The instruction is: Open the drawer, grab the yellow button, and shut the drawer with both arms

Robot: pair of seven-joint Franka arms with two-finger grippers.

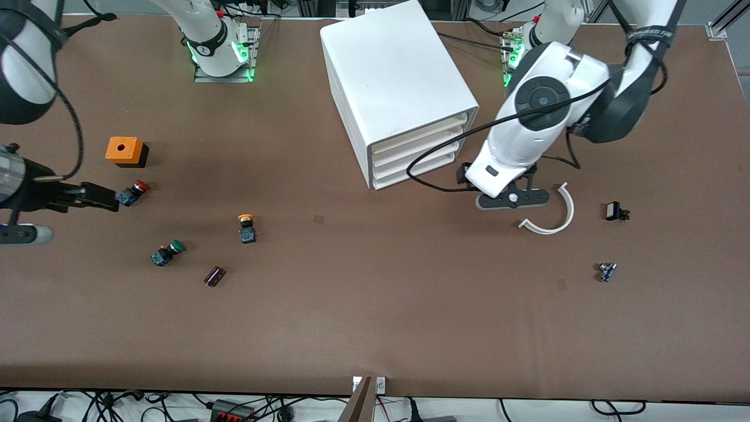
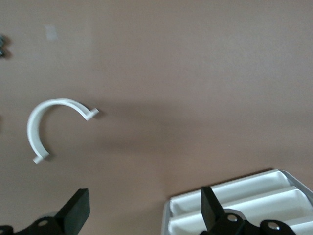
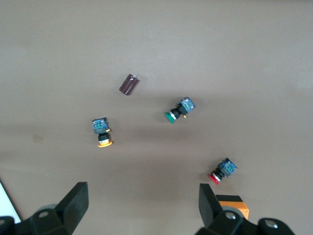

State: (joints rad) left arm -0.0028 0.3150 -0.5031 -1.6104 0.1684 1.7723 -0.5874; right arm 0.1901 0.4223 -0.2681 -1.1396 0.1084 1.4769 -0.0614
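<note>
front: white box cabinet [image 1: 398, 88], top drawer [image 1: 419, 136] shut; button [image 1: 246, 228], round yellow cap, on matte brown bench [image 1: 375, 316] toward right arm's end | left wrist: left end effector [image 2: 142, 208] wide over bench beside curved white plastic strip [image 2: 41, 128] | right wrist: right end effector [image 3: 142, 205] wide, empty

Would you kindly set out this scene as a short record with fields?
drawer: top drawer of the white cabinet, shut
button: yellow-capped button on the table, toward the right arm's end, not in the drawer
other buttons: red-capped button; green-capped button
left gripper: left gripper open, empty, over the table beside the cabinet's front
right gripper: right gripper open, empty, beside the red-capped button
also there: orange box; white curved piece
</note>
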